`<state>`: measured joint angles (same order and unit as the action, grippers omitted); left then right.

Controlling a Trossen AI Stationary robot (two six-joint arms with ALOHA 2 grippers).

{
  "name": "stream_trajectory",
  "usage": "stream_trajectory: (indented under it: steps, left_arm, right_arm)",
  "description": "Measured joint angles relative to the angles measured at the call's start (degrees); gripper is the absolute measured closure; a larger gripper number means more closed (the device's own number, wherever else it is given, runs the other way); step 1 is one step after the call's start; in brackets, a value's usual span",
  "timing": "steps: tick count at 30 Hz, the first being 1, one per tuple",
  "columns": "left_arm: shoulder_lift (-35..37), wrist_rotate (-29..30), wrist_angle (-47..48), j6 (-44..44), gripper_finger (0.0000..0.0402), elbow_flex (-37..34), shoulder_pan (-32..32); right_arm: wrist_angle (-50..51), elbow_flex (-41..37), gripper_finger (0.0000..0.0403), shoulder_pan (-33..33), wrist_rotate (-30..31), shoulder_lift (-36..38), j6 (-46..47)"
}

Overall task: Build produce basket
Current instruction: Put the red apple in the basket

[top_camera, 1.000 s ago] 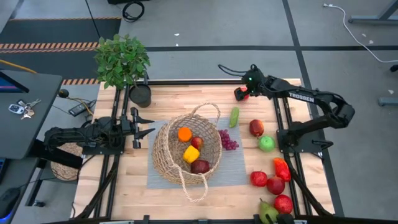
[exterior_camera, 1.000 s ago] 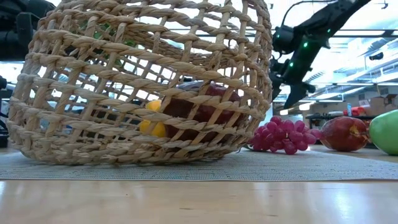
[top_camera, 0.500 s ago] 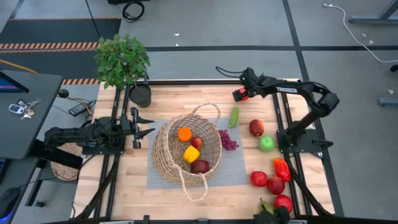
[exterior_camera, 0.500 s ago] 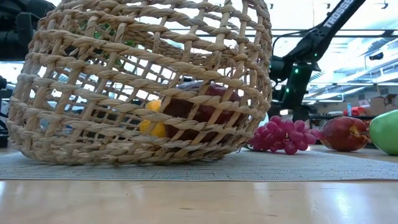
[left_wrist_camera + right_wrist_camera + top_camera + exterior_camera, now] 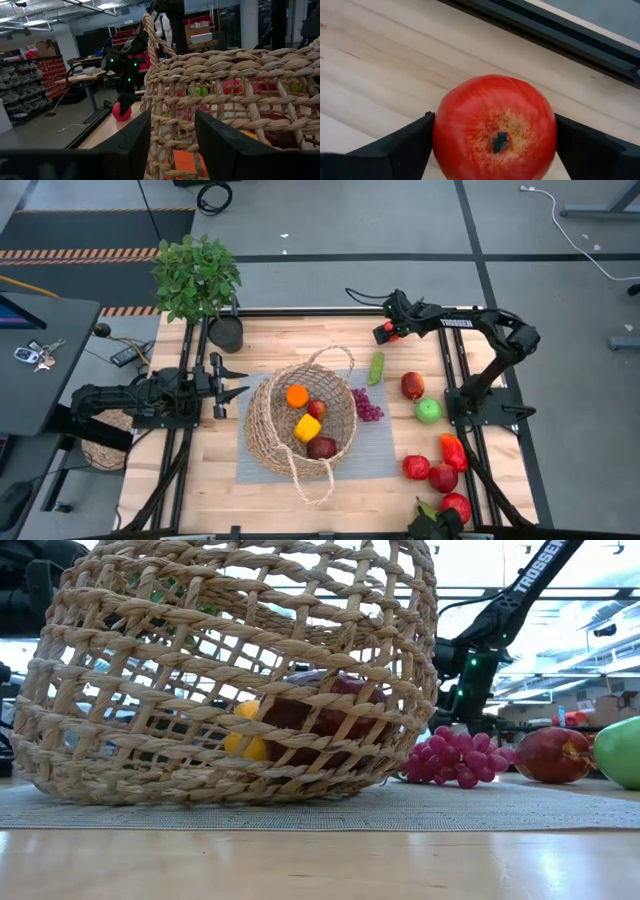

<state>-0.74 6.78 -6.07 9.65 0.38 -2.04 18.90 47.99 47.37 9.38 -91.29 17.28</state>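
Right wrist view: right gripper (image 5: 495,145) fingers flank, seemingly touching, a red apple (image 5: 495,127); left gripper (image 5: 172,137) open.

Right hand (image 5: 383,333) at far edge, apparently gripping red apple (image 5: 381,333); basket (image 5: 300,423) mid-table.

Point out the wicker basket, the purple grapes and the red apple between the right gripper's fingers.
wicker basket (image 5: 262,426): high view, on its left woven wall.
purple grapes (image 5: 455,757): low view, middle of the bunch.
red apple (image 5: 495,127): right wrist view, top near the stem.
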Motion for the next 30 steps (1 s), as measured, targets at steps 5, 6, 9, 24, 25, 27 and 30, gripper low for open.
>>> stream_trajectory:
  steps: [5, 6, 9, 24, 25, 27, 30]
  left_arm:
    - [0.0, 0.0, 0.0, 0.0, 0.0241, 0.0, 0.0]
    - [0.0, 0.0, 0.0, 0.0, 0.0241, 0.0, 0.0]
    - [0.0, 0.0, 0.0, 0.0, 0.0241, 0.0, 0.0]
    - [0.0, 0.0, 0.0, 0.0, 0.0241, 0.0, 0.0]
    - [0.0, 0.0, 0.0, 0.0, 0.0241, 0.0, 0.0]
    - [0.0, 0.0, 0.0, 0.0, 0.0241, 0.0, 0.0]
    - [0.0, 0.0, 0.0, 0.0, 0.0241, 0.0, 0.0]
  right_arm:
    - [0.2, 0.0, 0.0049, 0.1, -0.7, 0.1, -0.8]
    - [0.8, 0.0, 0.0048, 0.1, -1.5, 0.4, -0.8]
    - [3.3, 0.0, 0.0048, -0.5, -3.0, 2.7, -1.0]
    - [7.1, 0.0, 0.0047, -12.0, -5.2, 24.7, 0.9]
    - [6.7, 0.0, 0.0047, -13.2, -5.3, 25.6, 1.1]
    - [5.6, 0.0, 0.0047, -15.4, -5.3, 27.3, 1.7]
    - [4.5, 0.0, 0.0047, -18.8, -5.3, 29.1, 2.4]
